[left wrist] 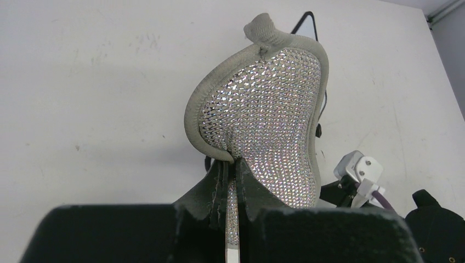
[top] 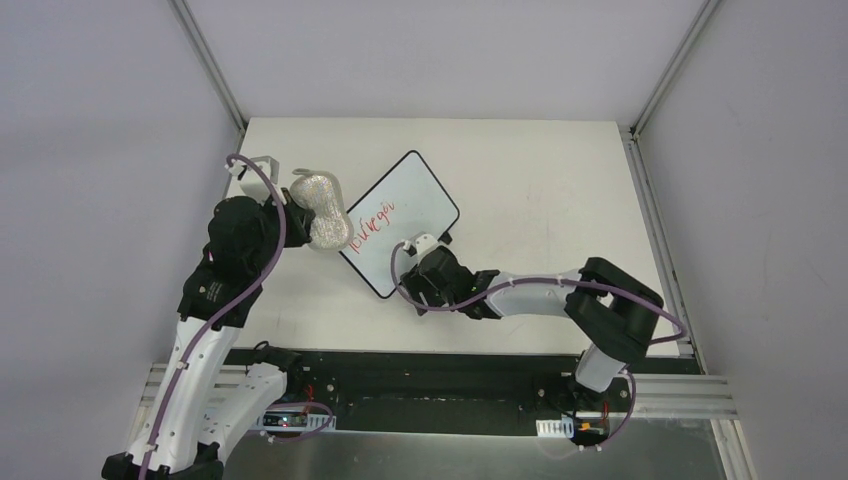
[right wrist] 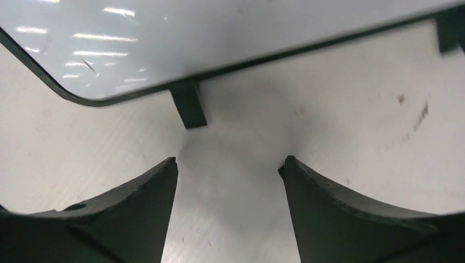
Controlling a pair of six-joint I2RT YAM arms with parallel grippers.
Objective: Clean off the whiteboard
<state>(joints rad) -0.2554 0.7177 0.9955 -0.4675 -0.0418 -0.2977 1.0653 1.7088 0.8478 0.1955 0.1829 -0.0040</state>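
Note:
The whiteboard (top: 400,222) lies tilted on the table, black-framed, with red handwriting near its left side. My left gripper (top: 288,212) is shut on the grey sparkly peanut-shaped pad (top: 322,210), held just left of the board; in the left wrist view the pad (left wrist: 268,115) stands up from the closed jaws of the left gripper (left wrist: 234,170). My right gripper (top: 418,262) is open and empty at the board's near right edge. In the right wrist view the board's edge (right wrist: 164,44) and a black foot (right wrist: 189,105) lie just beyond the right gripper (right wrist: 228,161).
The white table (top: 560,180) has metal rails along its sides. Grey walls enclose the space. A black rail with cables runs along the near edge (top: 440,370).

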